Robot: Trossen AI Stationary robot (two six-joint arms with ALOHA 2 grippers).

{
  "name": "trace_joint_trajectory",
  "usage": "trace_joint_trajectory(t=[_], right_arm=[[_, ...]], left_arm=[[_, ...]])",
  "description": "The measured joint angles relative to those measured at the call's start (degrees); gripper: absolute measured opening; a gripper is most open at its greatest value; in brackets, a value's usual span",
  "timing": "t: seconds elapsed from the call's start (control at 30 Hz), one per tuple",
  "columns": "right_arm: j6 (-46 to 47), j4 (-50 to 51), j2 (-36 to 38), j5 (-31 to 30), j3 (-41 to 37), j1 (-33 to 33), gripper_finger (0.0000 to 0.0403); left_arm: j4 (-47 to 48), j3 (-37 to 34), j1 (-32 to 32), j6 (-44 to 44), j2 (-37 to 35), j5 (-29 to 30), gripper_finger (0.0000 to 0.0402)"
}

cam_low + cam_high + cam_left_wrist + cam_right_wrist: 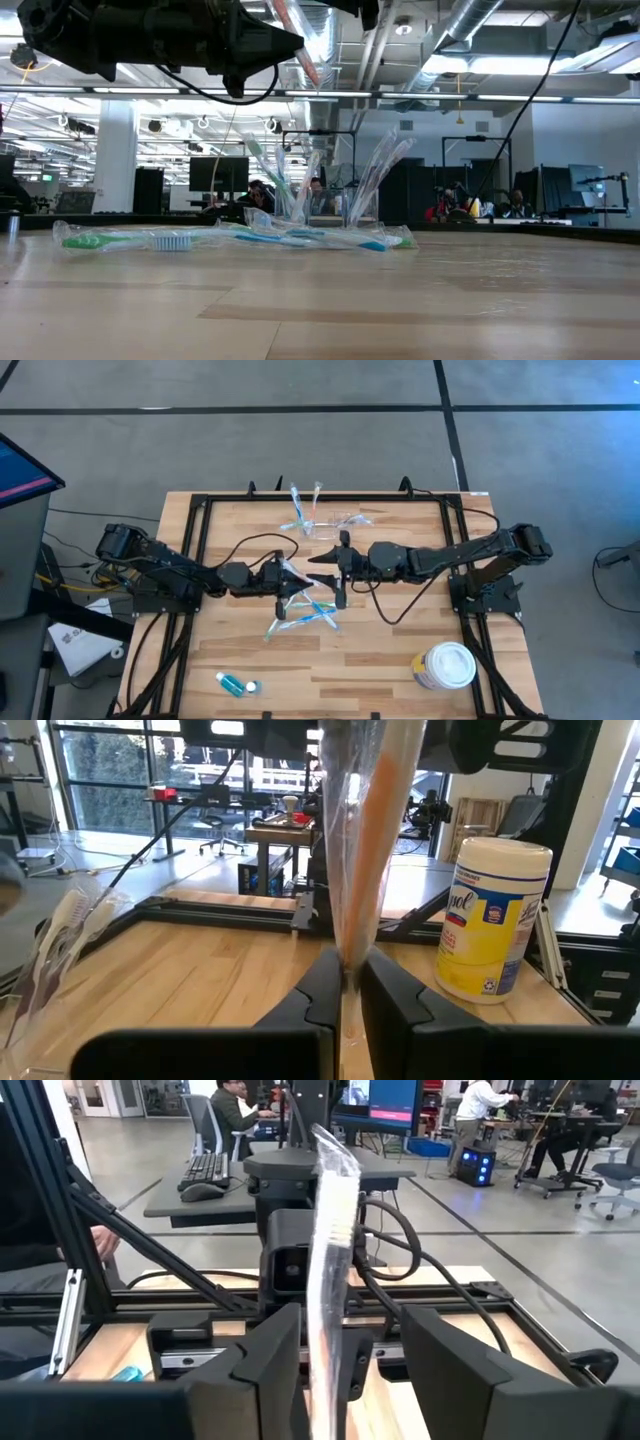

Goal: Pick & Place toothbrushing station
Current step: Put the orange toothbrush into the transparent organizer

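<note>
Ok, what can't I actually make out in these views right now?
- Toothbrushing station: high view, clear plastic, too small to outline.
- Wrapped toothbrush: left wrist view, head cut off by top edge.
- Right gripper: right wrist view, wrapper hides any contact with the fingers.
- Blue bottle: high view, label too small.

white-lidded wipes tub point(446, 665) near table point(380, 650) corner; small blue bottle point(234, 683) at front edge.

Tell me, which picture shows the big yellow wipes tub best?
The left wrist view: the wipes tub stands close, its yellow label and white lid plain. The high view shows mostly its lid from above. The low and right wrist views miss it.
</note>
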State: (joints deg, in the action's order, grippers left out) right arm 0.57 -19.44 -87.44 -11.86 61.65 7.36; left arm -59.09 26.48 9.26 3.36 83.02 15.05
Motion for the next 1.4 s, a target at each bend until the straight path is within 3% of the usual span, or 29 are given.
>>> trace_joint_trajectory(t=[0.8,1.13,1.4], right_arm=[[0.54,3.41,-7.74,4.00,7.39,-1.49,0.0164],[0.52,10.11,-10.40,4.52,13.47,-1.53,0.0144],[0.52,11.48,-10.34,4.55,13.73,-1.49,0.0110]], left_arm=[[1.22,-0.01,0.00,-0.05,-0.01,-0.02,0.0012],[2.53,0.00,0.00,-0.05,-0.01,-0.02,0.0012],[2.75,0.00,0.00,-0.05,-0.01,-0.02,0.0012]])
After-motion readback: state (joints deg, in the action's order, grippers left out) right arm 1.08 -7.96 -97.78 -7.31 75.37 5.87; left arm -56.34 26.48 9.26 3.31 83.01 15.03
